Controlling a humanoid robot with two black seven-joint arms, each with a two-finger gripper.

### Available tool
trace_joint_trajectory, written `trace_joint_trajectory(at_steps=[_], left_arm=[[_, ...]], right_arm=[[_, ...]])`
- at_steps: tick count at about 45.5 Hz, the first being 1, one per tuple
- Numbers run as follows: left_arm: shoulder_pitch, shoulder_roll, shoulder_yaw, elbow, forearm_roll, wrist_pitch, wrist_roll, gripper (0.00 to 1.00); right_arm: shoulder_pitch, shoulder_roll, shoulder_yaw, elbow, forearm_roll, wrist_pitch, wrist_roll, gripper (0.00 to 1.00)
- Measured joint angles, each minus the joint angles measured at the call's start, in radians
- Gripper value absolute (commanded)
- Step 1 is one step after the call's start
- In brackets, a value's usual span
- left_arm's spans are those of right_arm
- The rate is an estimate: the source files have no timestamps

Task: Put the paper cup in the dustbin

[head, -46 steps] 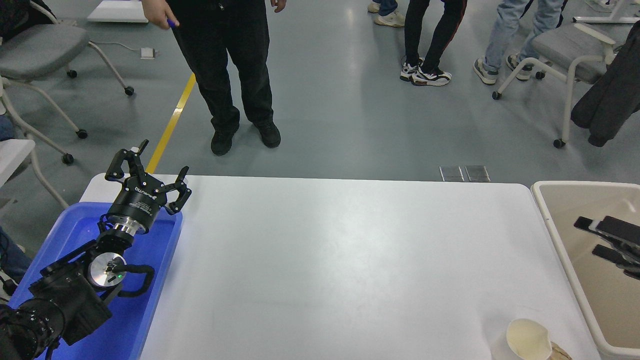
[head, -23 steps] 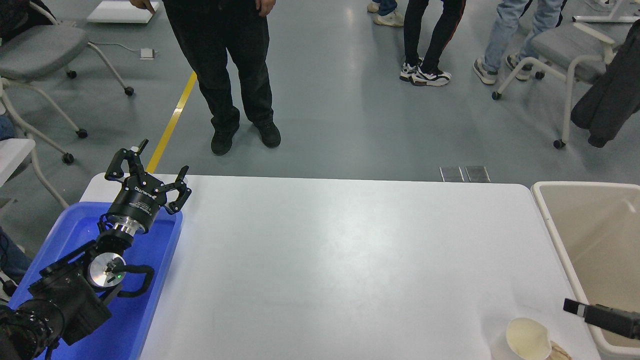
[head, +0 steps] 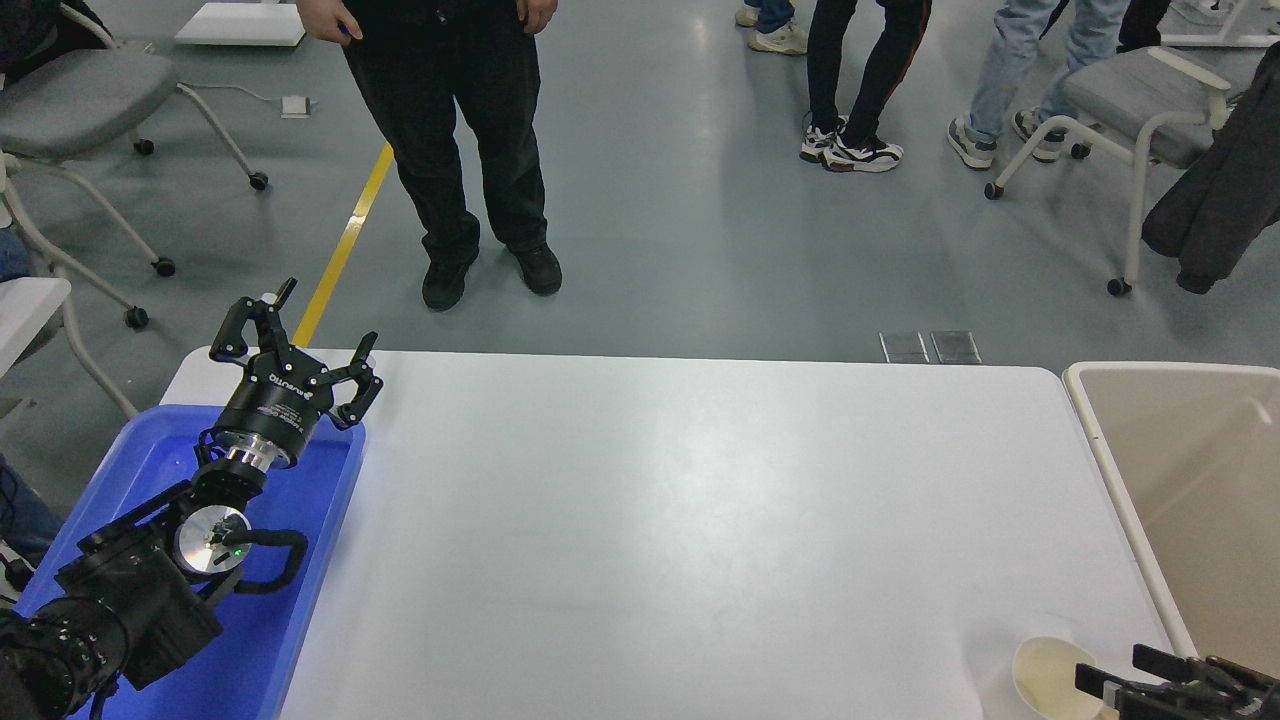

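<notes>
The paper cup (head: 1043, 677), cream-white with its open rim up, stands on the white table (head: 680, 520) at the front right corner. The dustbin (head: 1128, 520), a large beige tub, stands right of the table's right edge. My right gripper (head: 1112, 667) comes in low at the bottom right with its fingers apart, open and empty, its tips just right of the cup's rim. I cannot tell whether they touch it. My left gripper (head: 329, 314) is parked open at the table's far left corner, over the blue tray.
A bright blue shallow tray (head: 300, 600) lies at the table's left edge under the left arm. A person in black trousers (head: 460, 130) stands beyond the far edge. Other people's legs and wheeled chairs (head: 1140, 110) stand farther back.
My right gripper has left the space over the dustbin, come down towards the table's front edge, and now sits right beside the paper cup. The left arm has not moved.
</notes>
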Motion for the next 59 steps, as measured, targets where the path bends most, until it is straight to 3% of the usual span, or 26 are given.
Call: trace_joint_trajectory(at_steps=[31, 38, 49, 59], left_arm=[[0.000, 0.000, 0.001, 0.000, 0.000, 0.000, 0.000, 1.00], [0.000, 0.000, 0.001, 0.000, 0.000, 0.000, 0.000, 1.00], [0.000, 0.000, 0.000, 0.000, 0.000, 0.000, 0.000, 1.00], [0.000, 0.000, 0.000, 0.000, 0.000, 0.000, 0.000, 1.00]], right_arm=[[0.003, 0.083, -0.007, -0.107, -0.005, -0.039, 0.003, 0.85], [0.001, 0.086, -0.012, -0.118, -0.005, -0.045, 0.003, 0.75], [0.004, 0.088, -0.041, -0.133, -0.006, -0.050, 0.003, 0.71], [0.002, 0.089, -0.052, -0.145, -0.008, -0.051, 0.003, 0.56]])
